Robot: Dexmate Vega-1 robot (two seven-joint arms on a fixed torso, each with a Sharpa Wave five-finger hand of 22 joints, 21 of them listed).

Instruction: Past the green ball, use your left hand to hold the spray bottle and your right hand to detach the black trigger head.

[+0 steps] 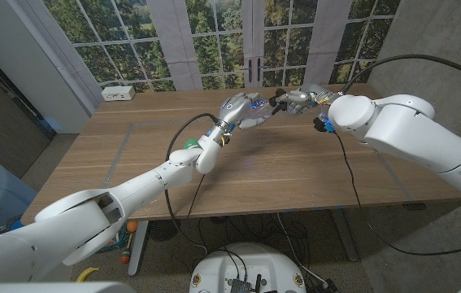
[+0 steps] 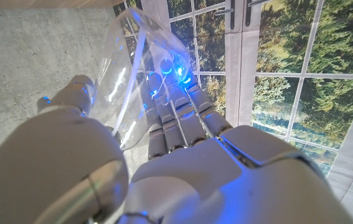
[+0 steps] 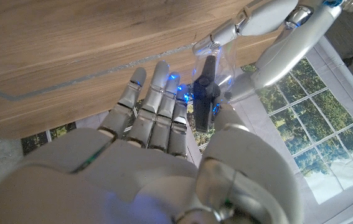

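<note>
Our left hand (image 1: 246, 111) grasps the clear spray bottle (image 2: 132, 68) up at twelve o'clock. Our right hand (image 3: 182, 124) reaches for the black trigger head (image 3: 204, 93); we should twist gently and hold steady.

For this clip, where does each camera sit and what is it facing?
Head view: fixed above, looking down the wooden table toward the windows; both arms, left hand and right hand meeting.
Left wrist view: along the left hand's palm at the clear plastic spray bottle it holds.
Right wrist view: behind the right hand, facing the black trigger head.
Shared: both wrist views show the bottle.
</note>
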